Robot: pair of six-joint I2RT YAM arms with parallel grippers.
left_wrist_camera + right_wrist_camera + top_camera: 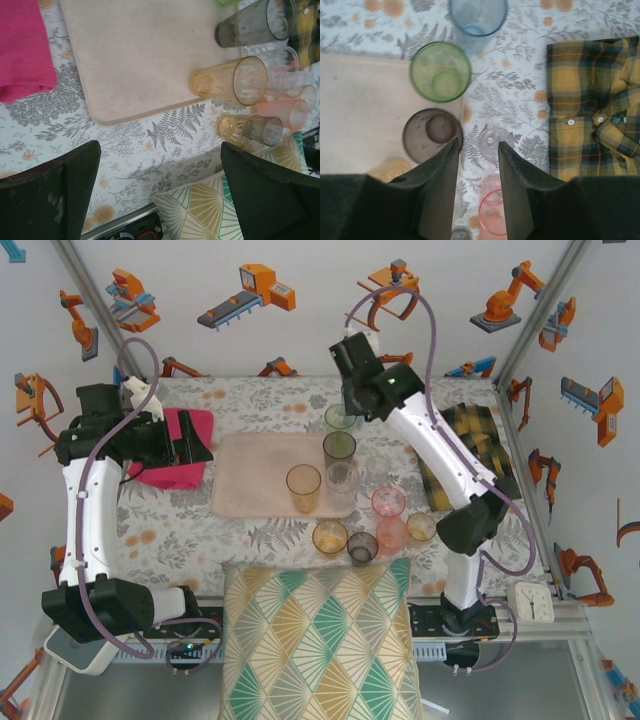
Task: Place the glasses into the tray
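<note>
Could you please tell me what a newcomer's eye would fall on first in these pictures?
The cluster of tinted glasses stands out first, gathered along the right edge and near right corner of the pale tray mid-table. Next come the bright pink cloth at the left and the yellow plaid shirt at the right. A large patterned cushion lies at the near edge between the arm bases.

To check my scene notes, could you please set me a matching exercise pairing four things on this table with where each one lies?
Things:
1 tall amber glass
2 pink cloth
3 plaid shirt
4 patterned cushion

Places:
A in front of the tray, at the near edge
B standing on the tray
C left of the tray
D right of the tray

Pairs: 1-B, 2-C, 3-D, 4-A
</note>
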